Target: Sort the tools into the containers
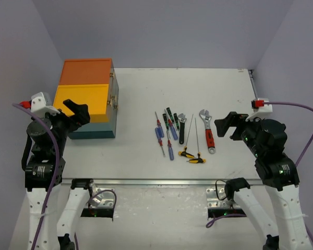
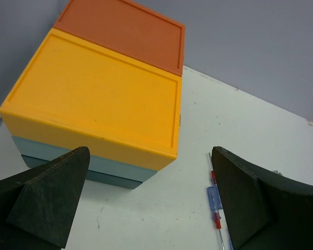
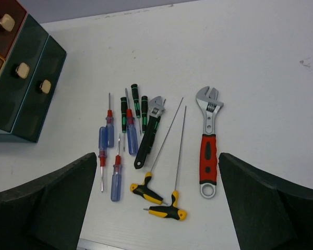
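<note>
The teal box unit (image 1: 96,128) with an orange top (image 1: 86,72) and a yellow top (image 1: 83,101) stands at the table's left; its drawer fronts with knobs show in the right wrist view (image 3: 22,70). Tools lie mid-table: blue-and-red screwdrivers (image 1: 159,132), green-black screwdrivers (image 1: 169,117), a black wrench (image 1: 182,127), a red-handled wrench (image 1: 209,136), two yellow T-handle keys (image 1: 190,155). My left gripper (image 1: 79,112) is open and empty beside the yellow top (image 2: 94,94). My right gripper (image 1: 229,125) is open and empty, right of the red wrench (image 3: 208,151).
The table's near edge has a metal rail (image 1: 161,182). Grey walls close in the back and both sides. Purple cables run along both arms (image 1: 52,151).
</note>
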You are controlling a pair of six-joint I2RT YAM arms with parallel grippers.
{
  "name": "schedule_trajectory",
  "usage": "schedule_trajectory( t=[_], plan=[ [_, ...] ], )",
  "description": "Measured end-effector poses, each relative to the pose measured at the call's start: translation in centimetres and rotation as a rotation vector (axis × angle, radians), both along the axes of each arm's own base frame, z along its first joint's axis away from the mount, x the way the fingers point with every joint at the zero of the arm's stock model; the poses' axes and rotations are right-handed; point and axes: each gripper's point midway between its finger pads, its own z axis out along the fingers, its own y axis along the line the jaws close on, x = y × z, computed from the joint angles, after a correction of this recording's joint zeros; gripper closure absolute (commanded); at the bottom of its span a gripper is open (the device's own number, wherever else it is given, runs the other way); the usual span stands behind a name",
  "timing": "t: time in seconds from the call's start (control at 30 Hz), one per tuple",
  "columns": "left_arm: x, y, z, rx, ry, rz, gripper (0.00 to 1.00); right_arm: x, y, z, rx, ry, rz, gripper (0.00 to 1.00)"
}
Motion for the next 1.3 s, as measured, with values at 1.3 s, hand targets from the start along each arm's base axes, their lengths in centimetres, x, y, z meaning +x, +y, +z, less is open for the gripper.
schedule_trajectory(
  t=[1.3],
  plan=[
    [1.2,-0.8,-8.0,0.008,0.058,-0.044,0.00,34.7,38.8,-11.2,0.884,0.237,0.692,0.24]
  ],
)
